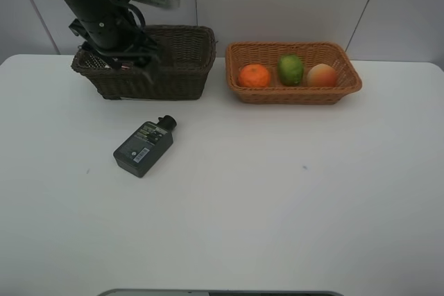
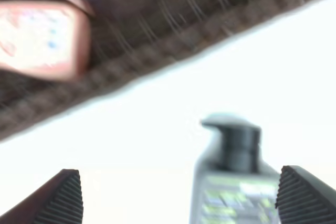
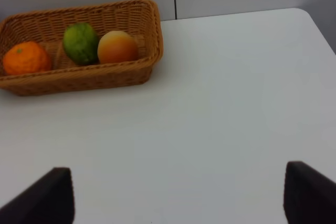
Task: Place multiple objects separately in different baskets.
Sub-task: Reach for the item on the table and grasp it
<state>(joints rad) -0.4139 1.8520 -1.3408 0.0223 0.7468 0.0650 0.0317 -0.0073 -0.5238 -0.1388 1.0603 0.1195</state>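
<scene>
Nearest the camera, lying flat on the bare white table (image 1: 277, 206): a dark green flat bottle with a black cap (image 1: 143, 147), label side up, cap pointing toward the baskets, just in front of the deep dark brown wicker basket (image 1: 173, 74) and apart from it. Apparently the only object left outside a basket, so likely the next thing to pick. For a good pick: lower the left gripper (image 2: 178, 195) squarely over the bottle's flat body, straddle the narrow sides, close below the cap rather than on it, lift clear of the basket rim before moving over. Left gripper spread wide and empty above the near rim of the dark basket, bottle cap showing between the 2 ribbed fingertips in the left wrist view. Inside that basket, a blurred pink squeeze bottle (image 2: 39, 40); anything else in it cannot be made out. Farther right, the shallow light orange-tan wicker basket (image 1: 294, 95) holding 3 fruits in a row: an orange (image 1: 254, 75), a green lime-like fruit (image 1: 291, 69), a red-orange round fruit (image 1: 322, 75). Right gripper (image 3: 178, 198) also spread, empty, over bare table.
</scene>
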